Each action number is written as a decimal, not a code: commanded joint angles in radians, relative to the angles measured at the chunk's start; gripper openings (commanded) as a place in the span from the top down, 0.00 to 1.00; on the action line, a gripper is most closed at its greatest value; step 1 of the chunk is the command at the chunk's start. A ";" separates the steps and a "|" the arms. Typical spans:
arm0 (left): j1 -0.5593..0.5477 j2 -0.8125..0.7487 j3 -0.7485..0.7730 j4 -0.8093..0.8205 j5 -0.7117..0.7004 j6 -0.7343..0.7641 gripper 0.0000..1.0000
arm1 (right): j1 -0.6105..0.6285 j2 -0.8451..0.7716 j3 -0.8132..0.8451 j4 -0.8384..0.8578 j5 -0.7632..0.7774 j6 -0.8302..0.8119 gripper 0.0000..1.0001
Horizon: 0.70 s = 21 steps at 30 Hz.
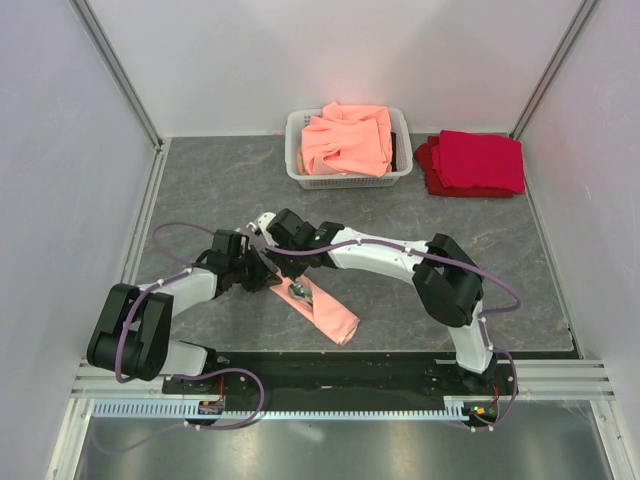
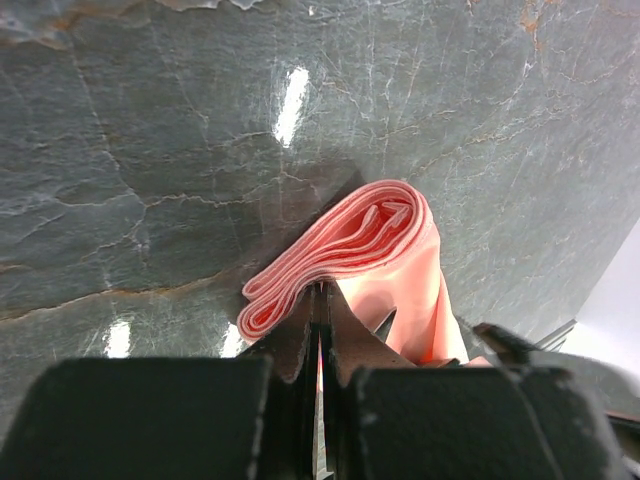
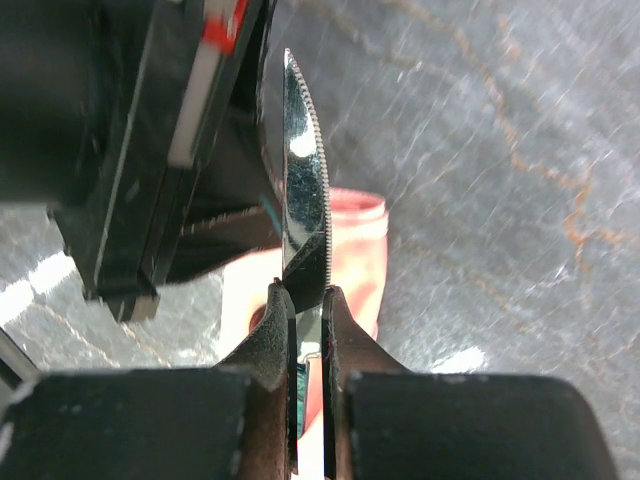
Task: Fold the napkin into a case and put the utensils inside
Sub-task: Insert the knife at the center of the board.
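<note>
On the dark stone-patterned bench (image 1: 520, 280), just beyond the arm bases, the napkin (image 1: 325, 312) lies folded into a long narrow pink strip. It runs diagonally from near the front edge up and to the left, towards the two end effectors.

At the strip's far-left end, the left wrist view shows several stacked layers curling round in a rounded fold. The left end effector (image 2: 320, 295) sits at this layered edge with its fingers pressed together. A thin streak of pink shows between them, so it is pinching the napkin there.

A small silvery piece (image 1: 300, 293) shows over that same end of the strip in the top view, part of what the right end effector is holding.

The right arm reaches across from the right, and the right end effector (image 3: 305, 295) meets the left one just beside the napkin's end. It is clamped on a knife (image 3: 305, 180), whose shiny serrated metal blade stands straight out from between the fingers. The pink cloth is visible past the blade.

Further back, against the rear wall, a white basket (image 1: 345, 182) holds heaped orange-salmon cloths (image 1: 345, 140). To its right, a stack of deep red folded cloths (image 1: 478, 162) lies directly on the bench.
</note>
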<state>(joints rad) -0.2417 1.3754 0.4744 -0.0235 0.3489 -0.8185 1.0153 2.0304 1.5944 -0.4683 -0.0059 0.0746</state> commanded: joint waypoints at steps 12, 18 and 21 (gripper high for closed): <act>0.005 -0.035 -0.034 -0.013 -0.067 -0.036 0.98 | 0.040 -0.110 -0.149 -0.018 -0.005 0.021 1.00; 0.005 -0.041 -0.036 -0.015 -0.070 -0.044 0.98 | 0.042 -0.127 -0.201 -0.003 -0.009 0.028 1.00; 0.005 -0.045 -0.033 -0.021 -0.073 -0.044 0.98 | 0.042 -0.131 -0.217 0.000 -0.009 0.031 1.00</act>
<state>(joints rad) -0.2417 1.3479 0.4511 -0.0250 0.3393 -0.8478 1.0481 1.9347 1.4059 -0.4614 -0.0059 0.0875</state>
